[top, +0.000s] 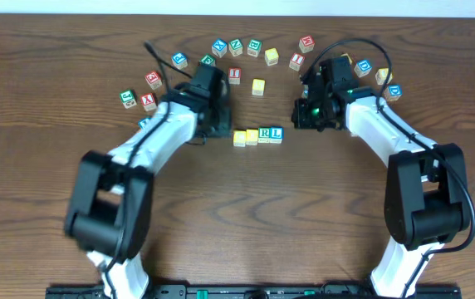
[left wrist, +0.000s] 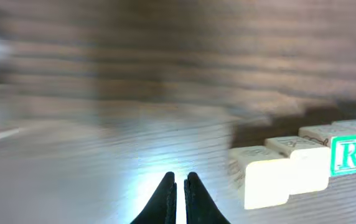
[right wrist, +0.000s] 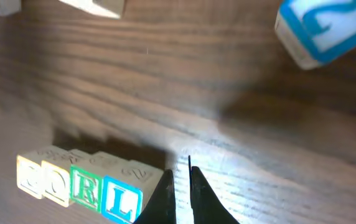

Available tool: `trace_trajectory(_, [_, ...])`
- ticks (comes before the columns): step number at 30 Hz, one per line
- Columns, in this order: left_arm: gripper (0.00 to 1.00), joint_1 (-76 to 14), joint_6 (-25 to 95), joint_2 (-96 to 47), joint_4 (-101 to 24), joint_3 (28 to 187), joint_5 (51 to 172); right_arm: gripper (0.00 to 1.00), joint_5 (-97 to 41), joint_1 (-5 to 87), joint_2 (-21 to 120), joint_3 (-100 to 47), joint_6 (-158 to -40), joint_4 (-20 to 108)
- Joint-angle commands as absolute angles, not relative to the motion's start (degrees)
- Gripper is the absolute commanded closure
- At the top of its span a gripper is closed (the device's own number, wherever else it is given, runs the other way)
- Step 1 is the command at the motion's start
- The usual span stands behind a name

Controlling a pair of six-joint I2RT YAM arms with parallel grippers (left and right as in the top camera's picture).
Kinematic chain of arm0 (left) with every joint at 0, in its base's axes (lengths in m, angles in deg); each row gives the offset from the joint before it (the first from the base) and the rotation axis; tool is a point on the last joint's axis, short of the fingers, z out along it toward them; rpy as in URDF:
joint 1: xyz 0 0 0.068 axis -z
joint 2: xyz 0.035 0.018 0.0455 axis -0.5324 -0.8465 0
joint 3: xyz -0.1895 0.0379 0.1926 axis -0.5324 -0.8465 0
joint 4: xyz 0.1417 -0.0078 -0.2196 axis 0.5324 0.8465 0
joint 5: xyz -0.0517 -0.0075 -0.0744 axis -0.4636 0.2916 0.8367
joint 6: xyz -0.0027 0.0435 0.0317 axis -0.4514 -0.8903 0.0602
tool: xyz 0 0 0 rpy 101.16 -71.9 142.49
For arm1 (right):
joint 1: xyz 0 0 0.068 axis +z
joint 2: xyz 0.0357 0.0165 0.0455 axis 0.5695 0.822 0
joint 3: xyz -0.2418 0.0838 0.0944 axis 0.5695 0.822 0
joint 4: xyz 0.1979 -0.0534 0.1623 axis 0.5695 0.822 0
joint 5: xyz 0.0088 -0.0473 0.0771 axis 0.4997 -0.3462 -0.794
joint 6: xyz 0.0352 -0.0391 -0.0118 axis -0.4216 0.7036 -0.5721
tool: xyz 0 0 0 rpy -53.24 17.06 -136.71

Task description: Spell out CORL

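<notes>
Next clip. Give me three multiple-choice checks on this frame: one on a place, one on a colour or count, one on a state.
1. Seen from overhead, the L block sits at which part of the row? A left end; B right end; C middle.
2. The R block has a letter that is: A red; B green; C black.
3. The left gripper is: A shut, empty; B shut on a block; C wide open.
Key: B, L closes the row on the right; B, its letter and frame are green; A, the fingers meet with nothing between them.
</notes>
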State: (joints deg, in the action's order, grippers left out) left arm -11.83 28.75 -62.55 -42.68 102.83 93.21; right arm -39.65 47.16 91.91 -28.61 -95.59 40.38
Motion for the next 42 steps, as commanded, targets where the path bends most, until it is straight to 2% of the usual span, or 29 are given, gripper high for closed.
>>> trace_trajectory(1, [0.92, -14.8, 27.78, -53.31, -39.47, 102.78, 81.48, 0.95, -39.76, 48.65, 92.61, -29.66, -94.45, 39.39])
trace_trajectory(6, [0.92, -18.21, 28.22, -47.45, -36.85, 102.76, 79.27, 0.97, -38.03, 52.27, 92.63, -29.66, -97.38, 35.04])
trace_trajectory(16, [0.92, -24.36, 30.62, -46.9, -35.16, 102.76, 79.36, 0.99, -35.28, 57.76, 92.65, -29.66, -102.56, 26.54])
trace_trajectory(42, [0.92, -24.7, 31.0, -46.9, -34.84, 102.76, 80.23, 0.99, -34.89, 61.43, 97.06, -29.66, -102.56, 25.75])
